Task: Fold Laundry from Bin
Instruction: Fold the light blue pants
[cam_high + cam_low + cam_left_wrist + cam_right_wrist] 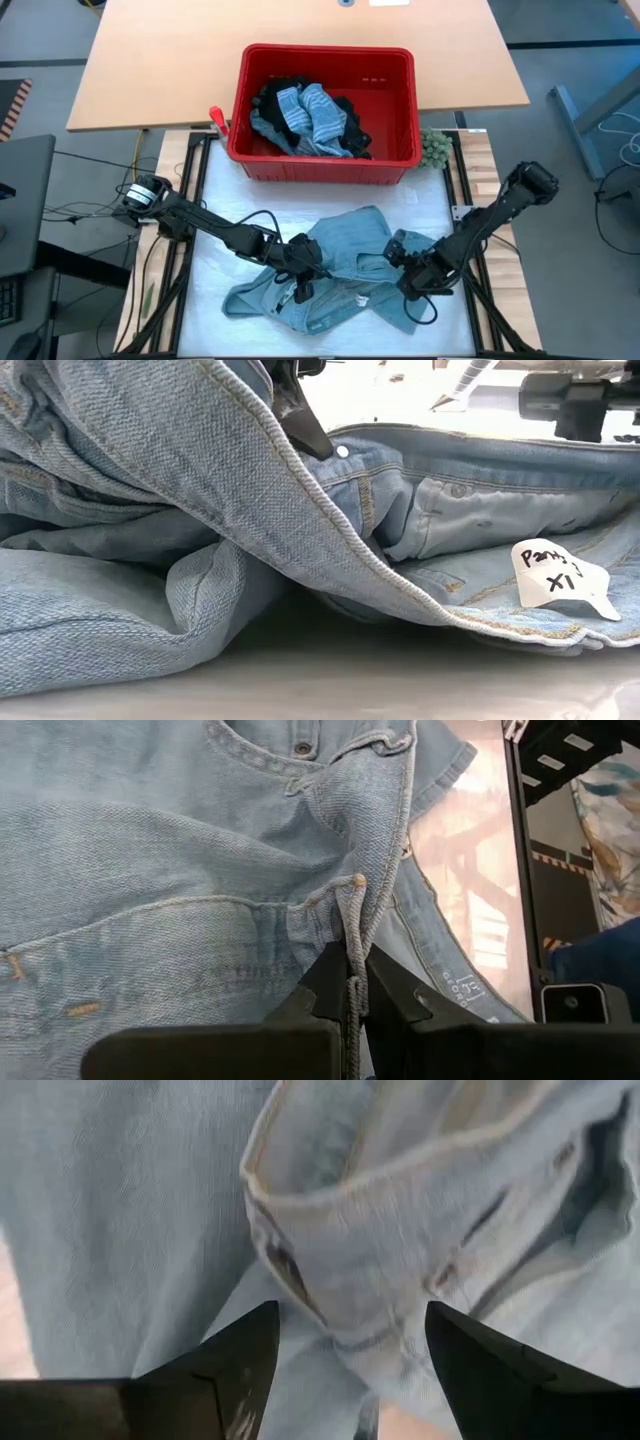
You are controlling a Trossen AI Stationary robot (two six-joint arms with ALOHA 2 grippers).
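Observation:
A pair of light blue denim jeans (340, 275) lies crumpled on the white table mat, with a white paper tag (555, 578) on it. My left gripper (300, 268) is shut on the jeans at their left middle. My right gripper (412, 276) is open just above the jeans' right part; in the right wrist view (345, 1370) its fingers stand on either side of a waistband fold (330, 1295). The red bin (325, 170) stands behind, holding a blue-white striped garment (312, 112), a blue-grey one and black ones (352, 135). My left gripper pinches a folded denim edge (352, 925) between its two fingers, just below a copper rivet by a pocket corner. The cloth rises as a narrow ridge out of the shut fingers. In the low view the held fold (250, 440) is raised, while the rest lies on the table.
A small green fuzzy lump (433, 148) sits by the bin's right corner. The wooden table (150, 70) lies beyond the bin. Black frame rails (470, 190) run along both sides of the mat. Bare mat shows to the jeans' left (215, 270).

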